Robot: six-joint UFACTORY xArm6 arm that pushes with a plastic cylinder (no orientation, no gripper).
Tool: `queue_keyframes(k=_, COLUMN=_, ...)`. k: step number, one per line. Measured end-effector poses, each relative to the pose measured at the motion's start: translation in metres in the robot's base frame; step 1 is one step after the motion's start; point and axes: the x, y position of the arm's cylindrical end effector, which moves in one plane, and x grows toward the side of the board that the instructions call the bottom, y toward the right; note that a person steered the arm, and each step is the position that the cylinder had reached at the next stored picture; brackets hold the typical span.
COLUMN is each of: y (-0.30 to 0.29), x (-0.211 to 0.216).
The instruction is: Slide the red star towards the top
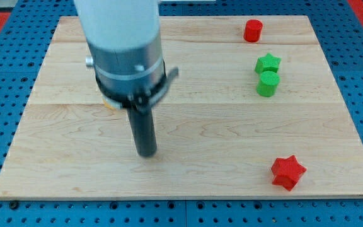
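Nearest the view's bottom sits the red star (288, 172), down at about five o'clock on the wooden board (200, 132), close to the bottom edge and not far from the right one. It lies flat and free, nothing touching it.

My tip (147, 154) rests left of centre, at roughly nine o'clock from the star and well apart from it — no block is in contact with it. There are no fingers on this rig to open or close, only the bare rod, so nothing is being held.

Farther up the right side, at about twelve o'clock from the star, stand the green cylinder (267, 84) and the green star (268, 63), touching or nearly so, with the red cylinder (253, 30) beyond them near the top edge.

The risks, as I judge them: I must get my tip to the star's six o'clock side, and the strip of board there is thin — a careless approach could nudge the star off the edge. Pushing off-centre on its points could spin it aside. A long straight push could also drive it into the green pair.
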Motion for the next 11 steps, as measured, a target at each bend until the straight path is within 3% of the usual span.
queue_keyframes(k=1, y=0.028, x=0.049)
queue_keyframes(k=2, y=0.057, x=0.049)
queue_keyframes(k=3, y=0.145, x=0.049)
queue_keyframes(k=4, y=0.189, x=0.049)
queue_keyframes(k=5, y=0.179, x=0.048)
queue_keyframes(k=6, y=0.205, x=0.041)
queue_keyframes(k=9, y=0.214, x=-0.029)
queue_keyframes(k=11, y=0.229, x=0.031)
